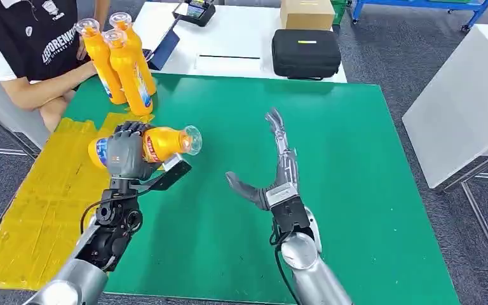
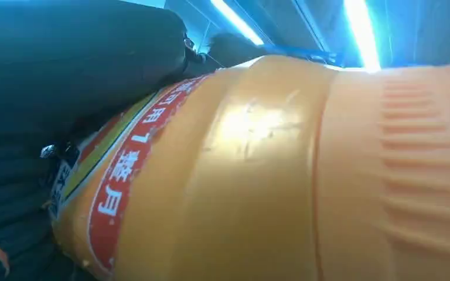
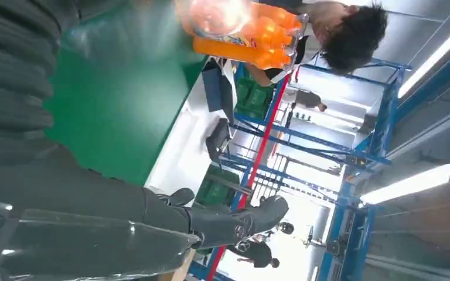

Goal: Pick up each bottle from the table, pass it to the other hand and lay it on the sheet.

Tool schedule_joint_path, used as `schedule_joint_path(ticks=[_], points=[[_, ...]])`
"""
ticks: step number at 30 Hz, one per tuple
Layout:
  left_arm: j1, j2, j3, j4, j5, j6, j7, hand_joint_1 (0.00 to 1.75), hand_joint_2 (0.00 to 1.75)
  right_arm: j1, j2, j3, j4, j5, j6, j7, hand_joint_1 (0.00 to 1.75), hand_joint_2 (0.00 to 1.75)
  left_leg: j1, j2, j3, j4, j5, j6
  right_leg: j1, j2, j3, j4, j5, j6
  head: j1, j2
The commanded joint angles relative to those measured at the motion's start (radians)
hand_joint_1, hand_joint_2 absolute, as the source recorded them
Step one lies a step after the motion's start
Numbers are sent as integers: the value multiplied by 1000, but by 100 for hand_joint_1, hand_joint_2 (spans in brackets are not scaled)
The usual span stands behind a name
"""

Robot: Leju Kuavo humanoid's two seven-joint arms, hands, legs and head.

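Note:
My left hand (image 1: 126, 152) grips an orange bottle (image 1: 165, 142) lying sideways above the green table (image 1: 356, 159), its clear cap end toward the middle. The same bottle (image 2: 269, 175) appears close up in the left wrist view, red label toward the hand. My right hand (image 1: 273, 171) hangs open over the table's middle, fingers spread and pointing away, a short way right of the bottle. Three more orange bottles (image 1: 124, 57) stand upright at the table's far left corner, and these bottles (image 3: 252, 35) also show in the right wrist view. The yellow sheet (image 1: 38, 203) lies along the table's left edge.
A person (image 1: 32, 44) in a black shirt sits at the far left beside the standing bottles. A black case (image 1: 305, 53) and a cardboard box (image 1: 307, 13) rest on the white table behind. Another white table (image 1: 464, 95) stands to the right.

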Motion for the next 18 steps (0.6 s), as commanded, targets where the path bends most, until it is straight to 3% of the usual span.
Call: schedule_joint_path(ticks=[1, 4, 8, 13, 17, 18], points=[[-102, 28, -16, 264, -154, -76, 73, 175, 175, -39, -1, -10, 22, 2, 24, 1, 0, 175, 1, 2, 8, 0, -3, -3, 1, 0, 7, 0, -3, -3, 0, 0], [-127, 35, 1, 314, -189, -157, 118, 175, 175, -42, -1, -9, 23, 13, 28, 4, 0, 175, 0, 2, 3, 0, -1, -1, 0, 1, 2, 0, 0, -1, 0, 0], [-150, 52, 30, 353, -207, -235, 140, 175, 175, -43, 3, -14, 25, 23, 29, 10, 0, 175, 1, 3, 10, 1, -5, -3, 2, 1, 9, 1, -4, -3, 0, 0], [-149, 59, 41, 364, -208, -248, 128, 175, 175, -45, 7, -14, 34, 28, 32, 13, 0, 175, 1, 2, 5, 0, -3, -2, 1, 1, 5, 0, -2, -2, 0, 0], [-137, 52, 49, 371, -215, -253, 113, 175, 175, -48, 9, -14, 46, 34, 36, 14, 0, 175, 1, 4, 12, 2, -7, -4, 2, 1, 12, 1, -6, -4, 0, 0], [-136, 51, 46, 372, -227, -248, 125, 175, 175, -50, 10, -14, 48, 38, 35, 13, 0, 175, 1, 2, 5, 0, -3, -2, 1, 1, 5, 0, -2, -2, 0, 0]])
